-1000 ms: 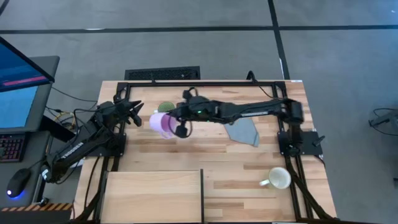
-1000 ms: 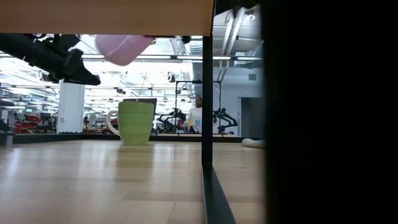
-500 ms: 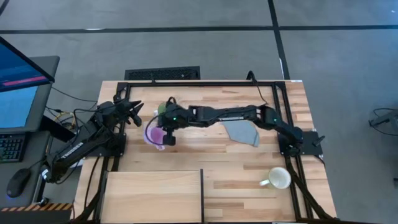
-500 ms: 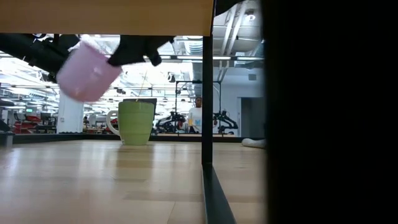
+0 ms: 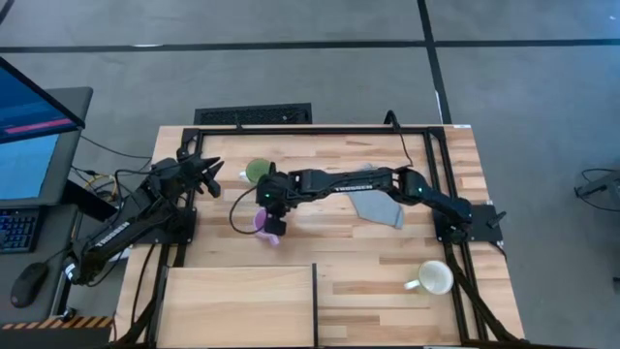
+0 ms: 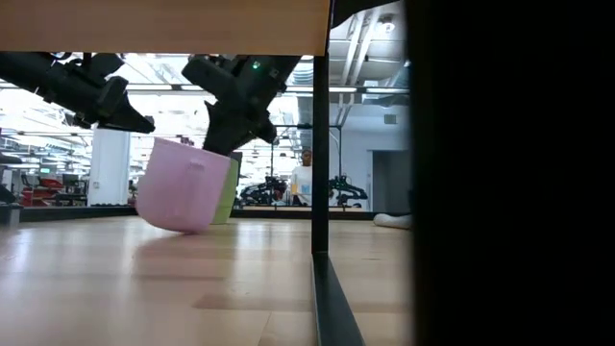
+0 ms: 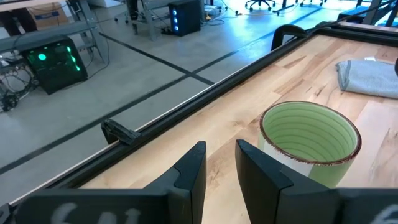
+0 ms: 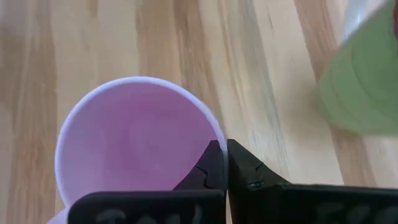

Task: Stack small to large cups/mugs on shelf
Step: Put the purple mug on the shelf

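The right arm stretches across the table from its base at the right edge toward the left half, its wrist angled downward and the right gripper (image 5: 272,223) low over the tabletop, fingers (image 8: 214,163) pinched together on the rim of the purple mug (image 6: 184,185), which hangs tilted. The left arm stays folded near its base at the table's left side, the left gripper (image 5: 209,176) raised above the surface with its fingers (image 7: 193,171) slightly parted and holding nothing.
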Controlling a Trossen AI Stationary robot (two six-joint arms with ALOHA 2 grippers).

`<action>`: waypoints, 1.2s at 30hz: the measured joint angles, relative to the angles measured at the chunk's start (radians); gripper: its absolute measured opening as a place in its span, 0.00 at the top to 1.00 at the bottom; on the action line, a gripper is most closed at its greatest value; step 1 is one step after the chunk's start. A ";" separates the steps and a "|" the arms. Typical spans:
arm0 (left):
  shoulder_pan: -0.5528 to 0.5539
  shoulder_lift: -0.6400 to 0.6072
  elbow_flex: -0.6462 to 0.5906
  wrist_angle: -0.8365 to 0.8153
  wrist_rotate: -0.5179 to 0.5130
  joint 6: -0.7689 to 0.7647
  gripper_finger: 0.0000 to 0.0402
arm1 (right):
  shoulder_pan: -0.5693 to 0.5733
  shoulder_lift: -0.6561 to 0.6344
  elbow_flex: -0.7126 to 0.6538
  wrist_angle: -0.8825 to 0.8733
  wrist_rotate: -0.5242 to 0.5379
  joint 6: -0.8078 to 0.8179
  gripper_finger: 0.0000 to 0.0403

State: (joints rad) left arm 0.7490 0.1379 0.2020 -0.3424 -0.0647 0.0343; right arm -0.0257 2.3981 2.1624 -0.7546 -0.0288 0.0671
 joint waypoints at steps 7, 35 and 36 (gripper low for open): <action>0.000 0.000 0.000 -0.006 0.000 -0.004 0.81 | 0.002 -0.003 0.001 -0.042 0.000 0.015 0.98; 0.000 0.000 0.000 -0.005 -0.002 -0.005 0.81 | 0.002 -0.002 -0.001 -0.007 0.003 0.003 0.87; 0.000 0.000 0.000 -0.005 -0.002 -0.004 0.81 | 0.002 -0.002 -0.001 -0.007 0.003 0.003 0.87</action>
State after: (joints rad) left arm 0.7490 0.1379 0.2020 -0.3471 -0.0662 0.0298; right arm -0.0238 2.3959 2.1616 -0.7616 -0.0257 0.0704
